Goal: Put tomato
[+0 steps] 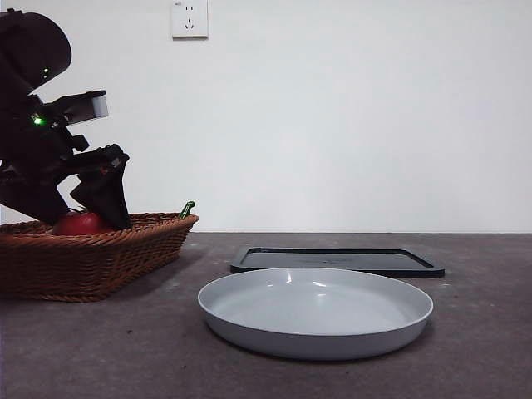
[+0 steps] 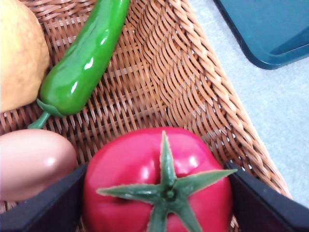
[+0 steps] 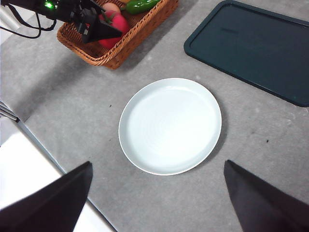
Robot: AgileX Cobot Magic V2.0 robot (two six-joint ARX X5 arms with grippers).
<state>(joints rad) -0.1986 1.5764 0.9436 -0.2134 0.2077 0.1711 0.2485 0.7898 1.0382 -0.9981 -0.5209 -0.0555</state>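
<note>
The tomato (image 2: 157, 186) sits in the wicker basket (image 1: 100, 249) at the left of the front view, directly between the jaws of the left gripper (image 1: 98, 204), stem upward. In the left wrist view a black jaw flanks each side of the fruit, apparently touching it, though a firm squeeze cannot be confirmed. The white plate (image 1: 316, 309) lies well apart, at lower centre of the front view. The right gripper (image 3: 157, 203) hangs high above the plate, jaws spread and empty, so the left arm is plainly nearer.
</note>
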